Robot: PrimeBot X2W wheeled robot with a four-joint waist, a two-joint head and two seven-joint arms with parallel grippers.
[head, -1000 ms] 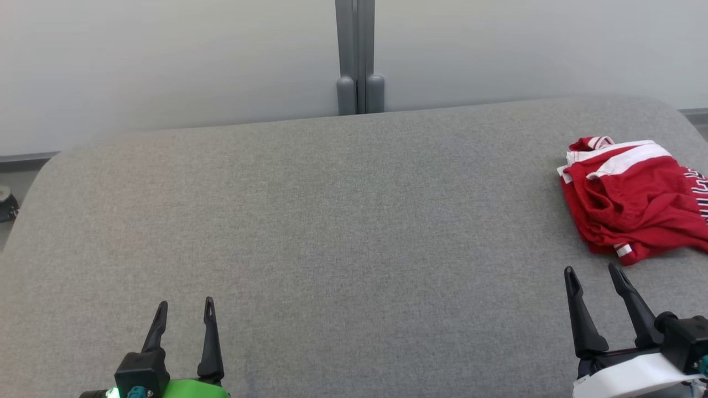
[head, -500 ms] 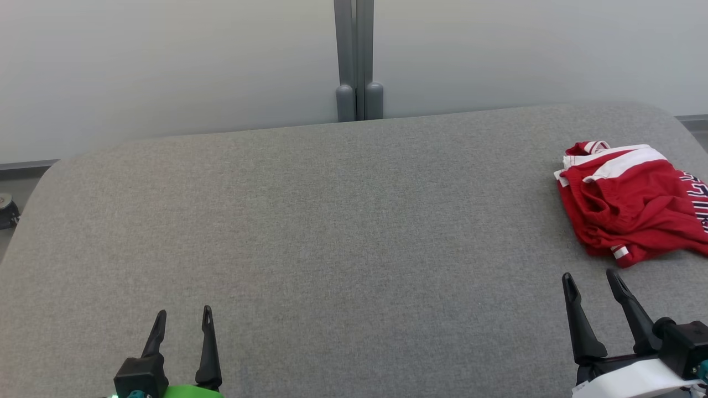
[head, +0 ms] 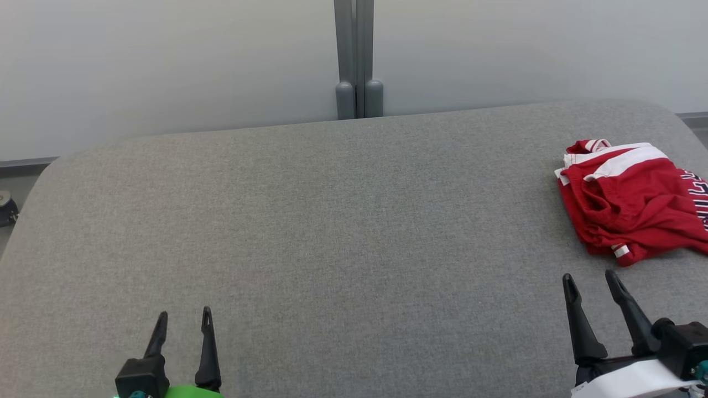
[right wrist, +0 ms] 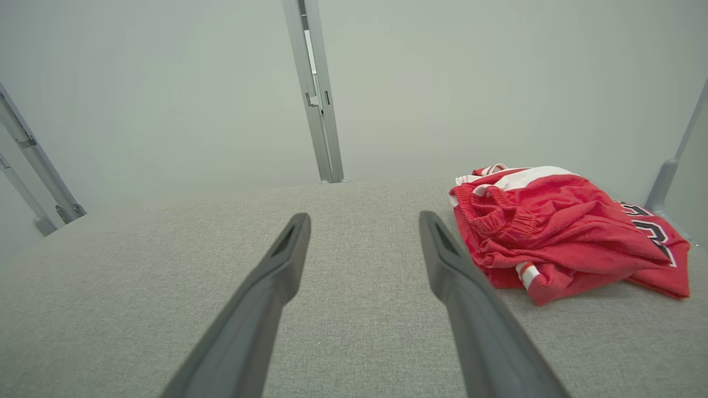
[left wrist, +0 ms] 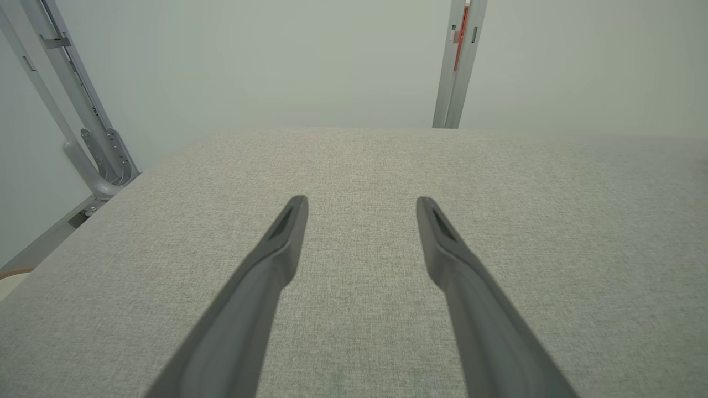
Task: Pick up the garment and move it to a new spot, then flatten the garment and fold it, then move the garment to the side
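Red garment (head: 630, 207) crumpled on the desk's (head: 332, 221) right side.
It lay bunched in loose folds on the grey surface, red with white stripes along its far edge and dark lettering at its right end.

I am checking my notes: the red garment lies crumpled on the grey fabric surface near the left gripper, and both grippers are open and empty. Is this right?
Not quite. The head view shows the red garment near the right gripper, far from the left gripper. The rest is correct.
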